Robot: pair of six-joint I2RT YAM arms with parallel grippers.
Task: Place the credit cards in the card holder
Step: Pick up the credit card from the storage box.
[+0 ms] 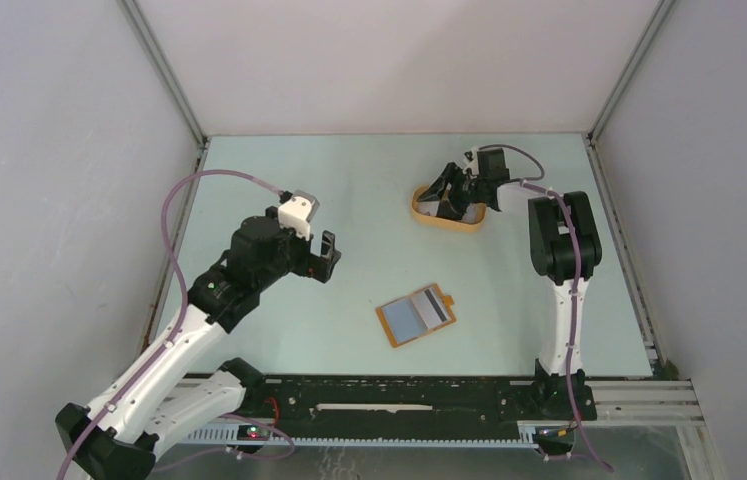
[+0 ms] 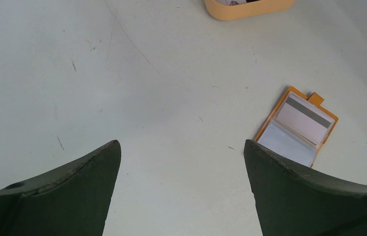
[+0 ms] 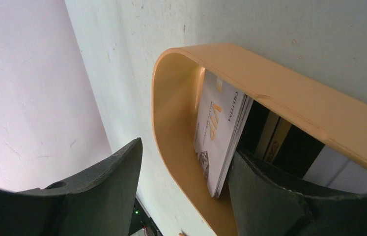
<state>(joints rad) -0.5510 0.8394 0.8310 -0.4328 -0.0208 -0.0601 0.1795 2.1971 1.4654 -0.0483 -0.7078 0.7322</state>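
The orange-brown card holder [image 1: 416, 315] lies open on the table, a bluish card [image 2: 287, 145] on one half and a pale card with a grey stripe [image 2: 305, 118] on the other. More credit cards [image 3: 220, 132], white with gold lettering on top, stand on edge in a stack inside the orange tray [image 3: 269, 93]; dark cards show behind them. My right gripper [image 3: 186, 147] is open astride the tray's end wall: one finger [image 3: 269, 196] inside against the stack, the other outside, apart from the wall. My left gripper [image 2: 182, 143] hangs open and empty over bare table, left of the card holder [image 2: 296, 128].
The oval orange tray [image 1: 449, 212] sits at the back right of the pale green table. Grey enclosure walls stand on the left, back and right. A black rail with cables runs along the near edge.
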